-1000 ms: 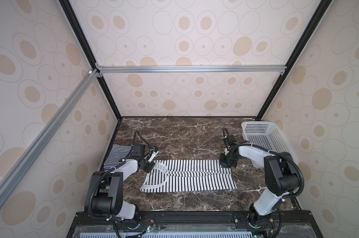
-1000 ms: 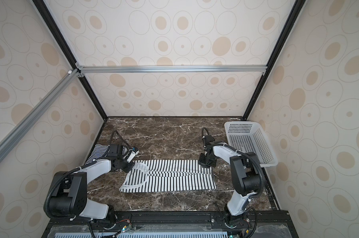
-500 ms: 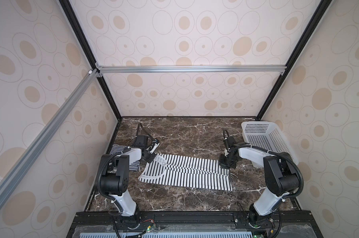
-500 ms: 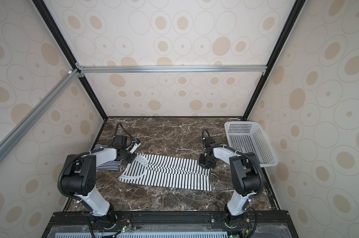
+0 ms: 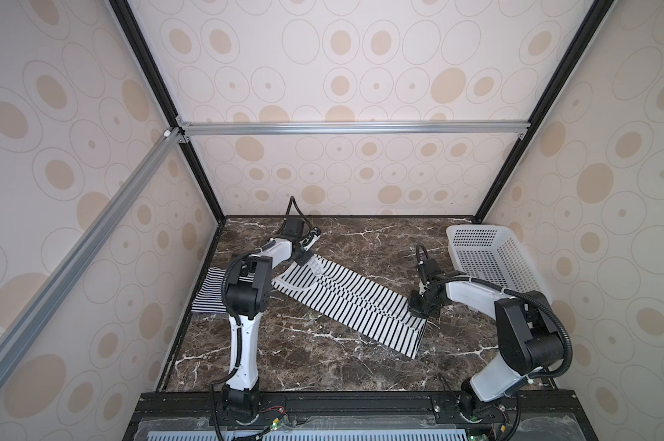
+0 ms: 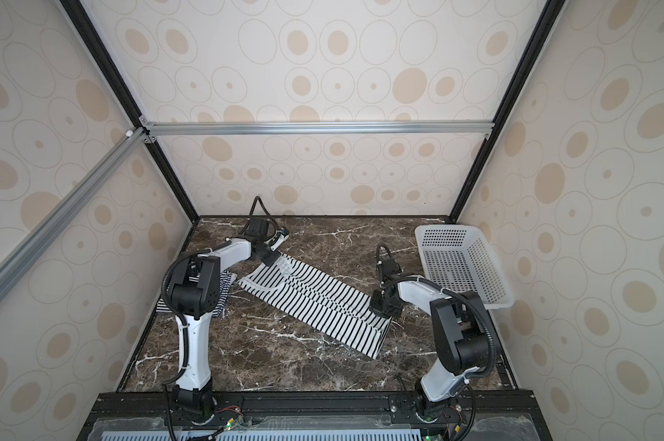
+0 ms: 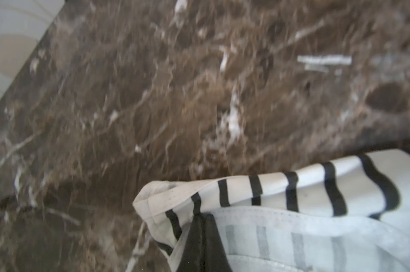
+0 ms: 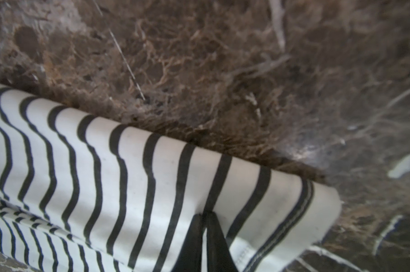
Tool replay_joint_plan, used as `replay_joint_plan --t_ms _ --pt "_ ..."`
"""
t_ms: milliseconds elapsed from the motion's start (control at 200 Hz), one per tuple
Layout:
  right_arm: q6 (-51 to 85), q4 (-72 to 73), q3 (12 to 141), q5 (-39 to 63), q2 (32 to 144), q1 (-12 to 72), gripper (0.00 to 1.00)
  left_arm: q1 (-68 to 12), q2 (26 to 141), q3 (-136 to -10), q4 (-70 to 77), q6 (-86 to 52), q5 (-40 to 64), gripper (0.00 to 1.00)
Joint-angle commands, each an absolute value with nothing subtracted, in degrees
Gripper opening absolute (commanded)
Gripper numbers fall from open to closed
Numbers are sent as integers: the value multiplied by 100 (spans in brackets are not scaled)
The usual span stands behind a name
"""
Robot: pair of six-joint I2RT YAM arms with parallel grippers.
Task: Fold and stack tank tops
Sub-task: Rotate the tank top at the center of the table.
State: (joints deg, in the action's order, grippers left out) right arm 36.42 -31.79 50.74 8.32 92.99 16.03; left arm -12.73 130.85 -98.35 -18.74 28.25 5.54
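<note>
- The right claw (image 5: 422, 307), nearest, pinches the hem end of the wide-striped tank top (image 5: 345, 298), about where it was a second ago.
- That top now stretches slantwise across the tabletop (image 5: 323, 355), no longer level.
- The fine-striped tank top (image 5: 208, 292) lies at the tabletop's left edge.
- The left claw (image 5: 303, 259), now nearer the back wall (image 5: 342, 179), pinches the strap end.

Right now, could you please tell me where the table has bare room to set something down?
Bare marble lies between the wide-striped top and the front rail, and behind it toward the back wall. Crowded: left edge with the fine-striped top, right by the basket.
</note>
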Motion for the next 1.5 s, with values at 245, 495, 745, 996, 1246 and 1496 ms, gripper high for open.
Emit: replay_joint_plan --t_ms 245,495,745,996,1246,1496 --pt "4132 -3562 4614 616 9047 2267 10 -1638 14484 -12375 -3231 2567 451 5" --pt "4098 -3990 4905 530 8483 2451 15 -1701 13316 -11425 -2927 2362 725 25" --pt "3794 -4213 5591 379 8909 2443 22 -1775 11802 -9686 -2519 2372 783 31" --pt "3606 -4098 6161 440 9613 2435 22 -1835 10801 -7943 -2083 2247 903 31" --pt "3509 -4061 6486 460 10043 2426 22 -1920 10460 -6957 -1678 2047 1032 31" --pt "3497 -4017 6443 448 10144 2416 23 -2032 10767 -6916 -1570 1976 953 31"
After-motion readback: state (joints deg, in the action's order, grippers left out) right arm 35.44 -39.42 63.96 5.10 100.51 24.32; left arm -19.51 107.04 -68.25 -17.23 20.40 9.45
